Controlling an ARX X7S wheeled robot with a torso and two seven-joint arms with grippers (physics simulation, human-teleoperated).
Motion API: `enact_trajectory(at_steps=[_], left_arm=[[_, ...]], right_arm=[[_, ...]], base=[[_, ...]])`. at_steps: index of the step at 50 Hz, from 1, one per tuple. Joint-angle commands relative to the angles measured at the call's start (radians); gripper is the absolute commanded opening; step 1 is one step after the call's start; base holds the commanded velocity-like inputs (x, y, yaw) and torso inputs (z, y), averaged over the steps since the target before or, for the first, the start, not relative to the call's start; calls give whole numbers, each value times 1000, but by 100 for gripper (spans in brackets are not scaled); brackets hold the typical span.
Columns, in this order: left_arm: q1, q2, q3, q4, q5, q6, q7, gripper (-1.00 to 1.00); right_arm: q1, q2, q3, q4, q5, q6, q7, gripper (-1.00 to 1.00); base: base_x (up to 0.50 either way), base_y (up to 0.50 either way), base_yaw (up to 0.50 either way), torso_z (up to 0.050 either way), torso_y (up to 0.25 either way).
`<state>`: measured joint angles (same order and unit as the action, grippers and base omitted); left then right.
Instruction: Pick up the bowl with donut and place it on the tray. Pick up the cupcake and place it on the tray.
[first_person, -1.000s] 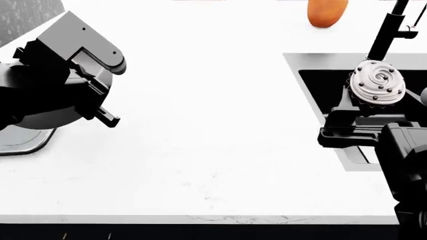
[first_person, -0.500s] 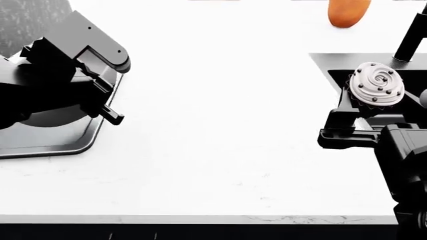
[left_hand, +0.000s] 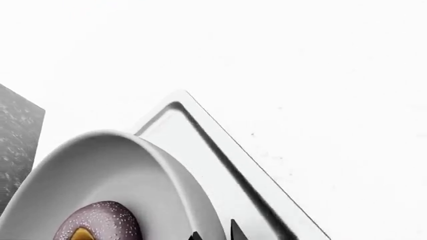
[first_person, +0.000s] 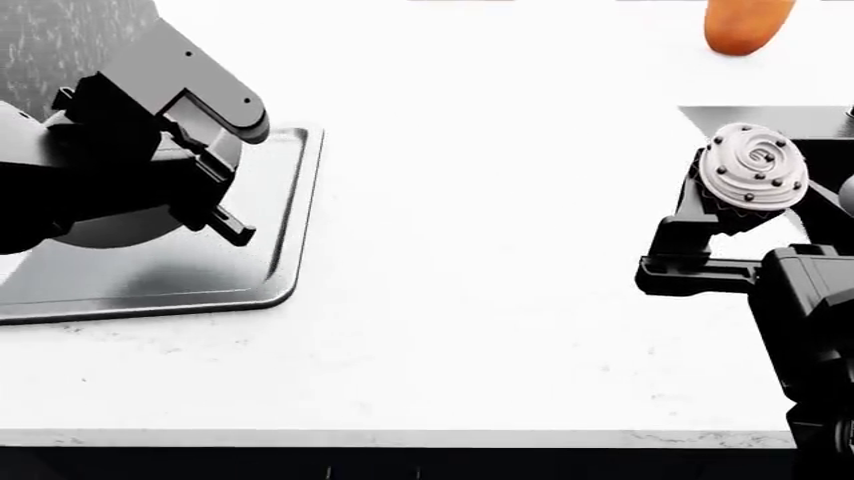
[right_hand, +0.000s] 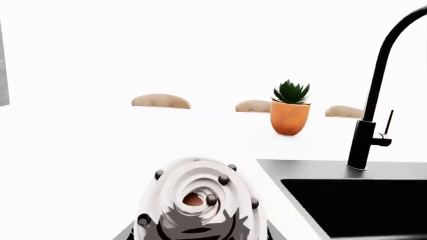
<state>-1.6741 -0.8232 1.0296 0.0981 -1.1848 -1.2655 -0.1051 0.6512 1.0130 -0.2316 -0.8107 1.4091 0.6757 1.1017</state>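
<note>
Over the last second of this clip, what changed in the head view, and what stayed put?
The view swung left: the flat silver-grey metal tray came further into frame, while the black sink and orange plant pot slid right. Unchanged: the right gripper keeps the white-frosted cupcake, and the left arm keeps the light-grey bowl with the purplish donut.
</note>
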Motion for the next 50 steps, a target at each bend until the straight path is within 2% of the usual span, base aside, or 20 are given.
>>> enact_trajectory(at_steps=[1, 9, 21, 36, 40, 50], left_arm=[[-19, 13, -1, -7, 61, 22, 3, -100], [-18, 12, -2, -5, 61, 26, 1, -100], [-16, 18, 9, -11, 82, 55, 18, -100], [-83, 140, 92, -205, 239, 144, 129, -100], [-84, 156, 104, -231, 256, 158, 143, -100], [-92, 161, 106, -240, 262, 163, 150, -100]], right_arm=[[-32, 7, 17, -1, -27, -8, -17, -100], [-40, 5, 21, 2, -32, -15, -20, -100], [-41, -2, 19, 9, -40, -17, -20, -100], [-13, -6, 12, 17, -31, -4, -18, -100], [-8, -12, 6, 21, -47, -3, -28, -100], [8, -19, -5, 24, -55, 8, -32, -100]], base=[[-1, 332, 0, 0, 0], [-1, 265, 0, 0, 1], [0, 22, 0, 1, 1], [0, 0, 0, 0, 1], [0, 0, 0, 0, 3], [-1, 423, 0, 1, 1]])
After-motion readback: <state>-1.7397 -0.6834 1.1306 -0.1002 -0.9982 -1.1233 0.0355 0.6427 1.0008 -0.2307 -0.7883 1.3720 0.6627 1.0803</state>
